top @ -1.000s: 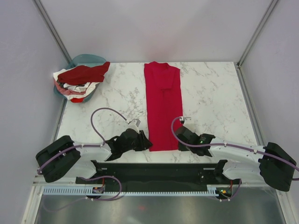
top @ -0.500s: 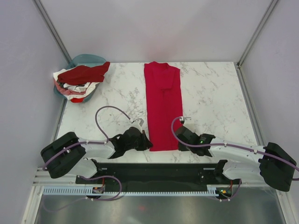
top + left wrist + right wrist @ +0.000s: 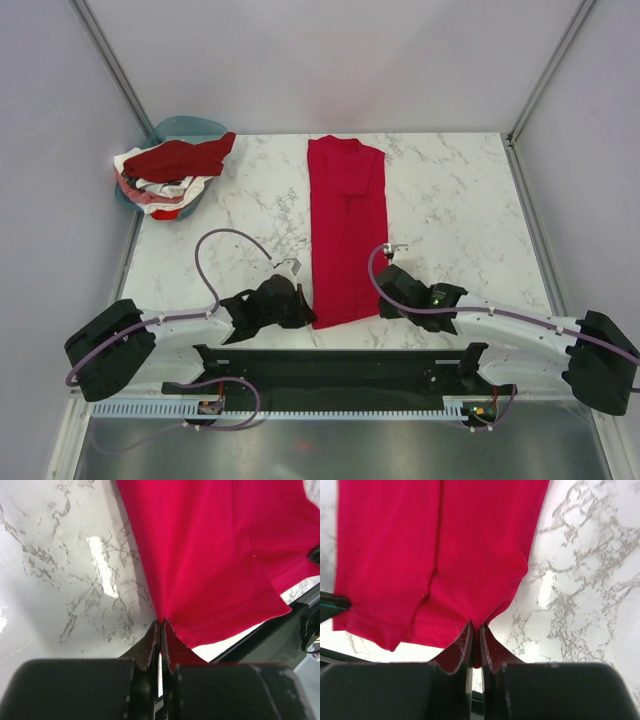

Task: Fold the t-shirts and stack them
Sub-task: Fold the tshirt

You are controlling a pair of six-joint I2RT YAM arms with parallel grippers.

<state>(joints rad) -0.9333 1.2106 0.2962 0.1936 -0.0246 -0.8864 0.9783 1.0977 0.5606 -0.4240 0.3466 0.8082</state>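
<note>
A bright crimson t-shirt (image 3: 347, 220) lies on the marble table as a long narrow strip, collar at the far end and hem toward me. My left gripper (image 3: 308, 312) is shut on the shirt's left edge close to the hem; the left wrist view shows the cloth (image 3: 210, 555) pinched at the gripper's tips (image 3: 161, 624). On the opposite edge near the hem, my right gripper (image 3: 384, 300) is shut, with the red cloth (image 3: 445, 555) caught between its tips (image 3: 475, 626). More t-shirts, dark red (image 3: 180, 157) over white (image 3: 165, 185), sit heaped at the far left.
The heap rests in a teal basin (image 3: 185, 127) in the far left corner. Grey walls close in the table on three sides. A black rail (image 3: 340, 365) runs along the near edge just in front of the shirt's hem.
My left gripper has closed onto the shirt's left edge, and its arm shifted a little. The right gripper has tightened slightly. The hem end now looks slightly slanted.
</note>
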